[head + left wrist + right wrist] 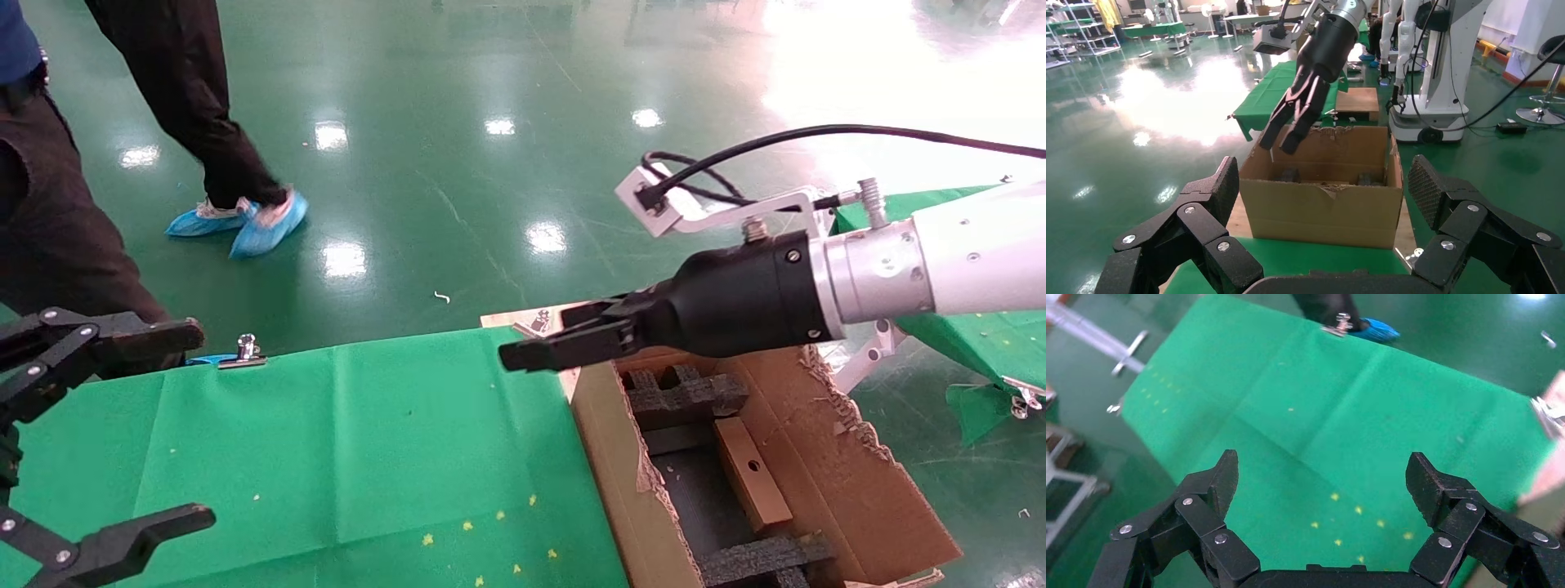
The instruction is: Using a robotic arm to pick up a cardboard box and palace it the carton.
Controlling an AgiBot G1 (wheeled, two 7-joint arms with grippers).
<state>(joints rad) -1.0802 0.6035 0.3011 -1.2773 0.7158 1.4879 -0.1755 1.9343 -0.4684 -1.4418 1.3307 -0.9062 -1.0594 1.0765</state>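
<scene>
Cardboard box [750,472] lying inside the carton [825,482], between the black foam blocks [686,396], long axis running from the carton's far end toward the near end, small round hole facing up. Right claw [543,347] on the white robotic arm [940,261] poised above the carton's far-left corner, released and empty. Left claw [155,425] spread wide, empty, over the green surface [368,457].

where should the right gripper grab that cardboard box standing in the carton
Grip the cardboard box across its two broad faces, coming straight down from above. It stands on edge between the black foam blocks in the carton, so only its narrow top side with the round hole is exposed. The right gripper, open, hangs above the carton's far end.
</scene>
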